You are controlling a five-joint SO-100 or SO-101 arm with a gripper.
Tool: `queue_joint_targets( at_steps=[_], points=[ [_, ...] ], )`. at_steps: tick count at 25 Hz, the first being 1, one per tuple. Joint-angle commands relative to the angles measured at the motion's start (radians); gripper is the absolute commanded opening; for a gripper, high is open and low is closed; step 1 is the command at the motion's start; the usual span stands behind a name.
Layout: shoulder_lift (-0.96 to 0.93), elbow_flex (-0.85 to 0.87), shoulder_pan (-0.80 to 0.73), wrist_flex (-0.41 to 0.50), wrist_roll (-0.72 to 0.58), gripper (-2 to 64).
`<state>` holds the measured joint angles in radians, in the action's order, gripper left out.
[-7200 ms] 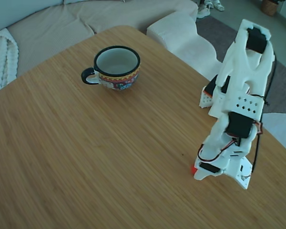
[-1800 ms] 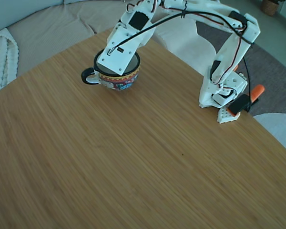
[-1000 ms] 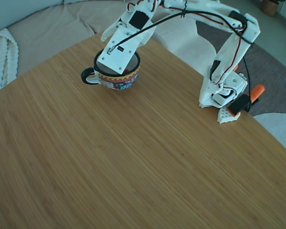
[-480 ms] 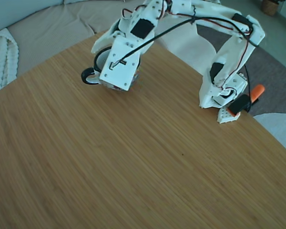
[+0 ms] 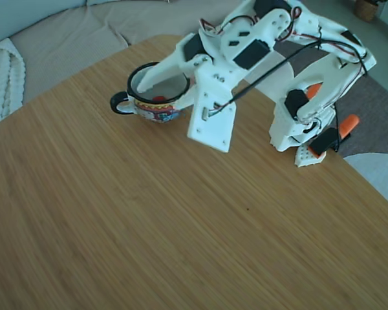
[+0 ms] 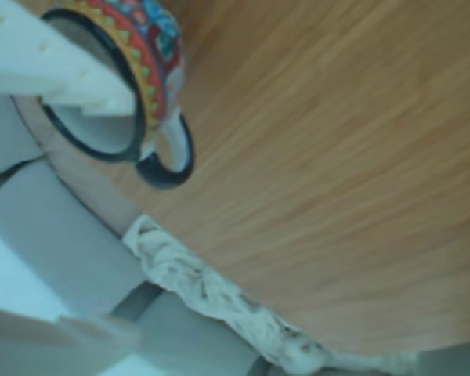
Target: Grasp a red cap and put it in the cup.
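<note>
Round glossy cup (image 5: 156,97), patterned band, on wood-grain desk (image 5: 116,213); red cap (image 5: 158,99) inside. White plastic gripper (image 5: 174,103) parted, empty.

A wooden surface (image 5: 149,213) with fine lengthwise grain is filling most of the fixed view. The cup (image 5: 156,103) is standing upright on it near the far edge, handle pointing left. The arm's white base (image 5: 297,132) is sitting at the right edge, well apart from the cup.
</note>
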<state>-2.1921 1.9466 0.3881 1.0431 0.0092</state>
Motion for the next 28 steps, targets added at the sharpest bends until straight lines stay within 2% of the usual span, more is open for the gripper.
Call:
queue_joint_targets(
  at_steps=[1, 8, 20, 22, 27, 28],
  points=[
    [-0.084, 0.031, -0.069, -0.012, 0.005, 31.6],
    [-0.258, 0.186, -0.215, -0.012, 0.040, 31.6],
    [-0.598, 0.554, -0.307, -0.034, 0.051, 30.6],
    [-0.644, 0.589, -0.321, -0.052, 0.051, 25.1],
    [-0.733, 0.709, -0.324, -0.156, 0.043, 2.5],
    [-0.747, 0.719, -0.325, -0.163, 0.040, 0.0]
  ],
)
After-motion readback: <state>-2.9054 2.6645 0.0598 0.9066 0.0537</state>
